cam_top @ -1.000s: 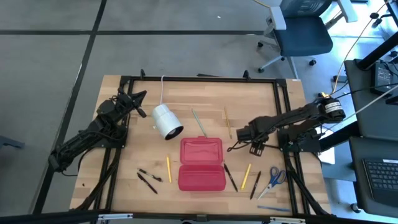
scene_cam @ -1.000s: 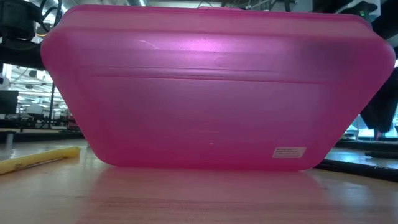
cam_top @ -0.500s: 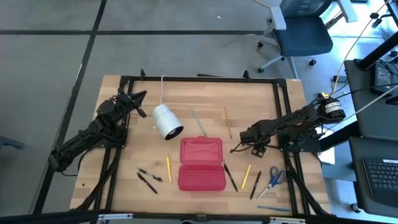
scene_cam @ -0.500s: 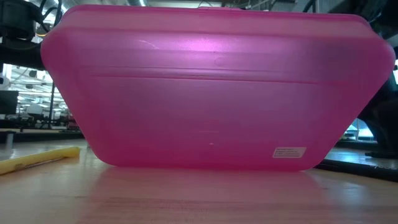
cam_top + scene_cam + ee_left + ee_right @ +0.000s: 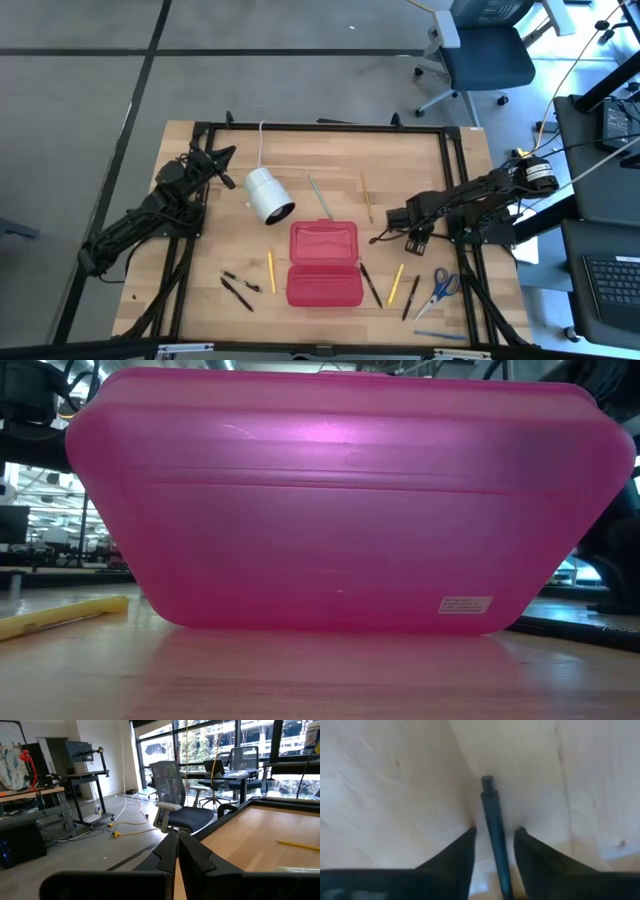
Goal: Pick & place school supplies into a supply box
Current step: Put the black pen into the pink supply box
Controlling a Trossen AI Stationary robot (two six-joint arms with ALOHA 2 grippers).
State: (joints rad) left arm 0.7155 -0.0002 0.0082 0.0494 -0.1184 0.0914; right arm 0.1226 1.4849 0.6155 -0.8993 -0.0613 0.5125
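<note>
The red translucent pencil case (image 5: 323,264) lies open near the table's near edge and fills the low view (image 5: 340,510). Pencils, black pens and the blue-handled scissors (image 5: 438,285) lie scattered around it. My right gripper (image 5: 495,832) is open just right of the case's far half. Its fingers stand on either side of a short black pen (image 5: 492,820) that lies lengthwise between them, with a gap showing on each side. The same pen (image 5: 380,238) shows small and dark on the wood in the high view. My left gripper (image 5: 178,851) is shut at the table's far left corner (image 5: 222,157).
A white cylinder with a cord (image 5: 268,195) lies far-left of the case. A green pencil (image 5: 318,193) and a wood-coloured pencil (image 5: 366,196) lie beyond the case. Yellow pencils (image 5: 270,271) (image 5: 396,283) and black pens (image 5: 370,285) (image 5: 236,290) flank it. Office chairs and desks stand beyond the table.
My right arm has come down toward the table top. The black pen has stayed where it was on the wood.
</note>
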